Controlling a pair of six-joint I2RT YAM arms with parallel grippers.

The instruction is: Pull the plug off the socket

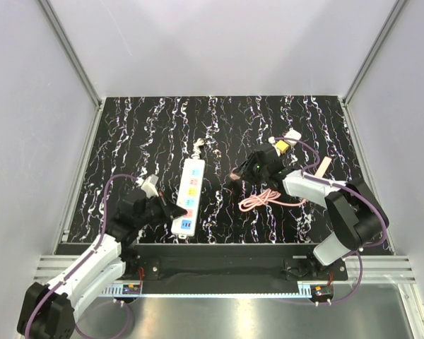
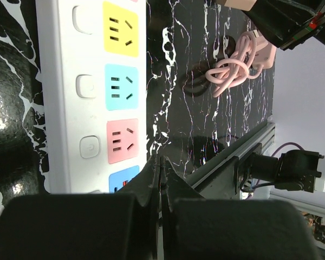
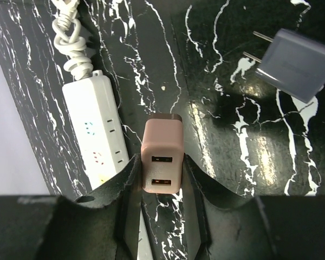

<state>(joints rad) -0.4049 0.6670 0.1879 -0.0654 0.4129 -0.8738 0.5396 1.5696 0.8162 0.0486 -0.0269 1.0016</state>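
The socket [image 1: 189, 196] is a long white strip with coloured outlet patches, lying left of centre; no plug sits in the outlets I can see. My left gripper [image 1: 171, 210] is shut with nothing in it. Its tips [image 2: 160, 162] lie over the socket [image 2: 92, 92], at the pink patch next to the blue one. My right gripper [image 1: 249, 169] is shut on the plug [image 3: 162, 162], a pink cube with two USB ports facing the camera. The plug is clear of the socket [image 3: 95, 124], whose bundled white cord [image 3: 70, 32] lies at its far end.
A looped pink cable [image 1: 265, 201] lies on the dark marbled table [image 1: 127, 141] near the right arm. A grey two-prong adapter [image 3: 295, 64] lies right of the plug. A white and yellow adapter [image 1: 284, 143] and a pale stick [image 1: 324, 168] sit at the back right.
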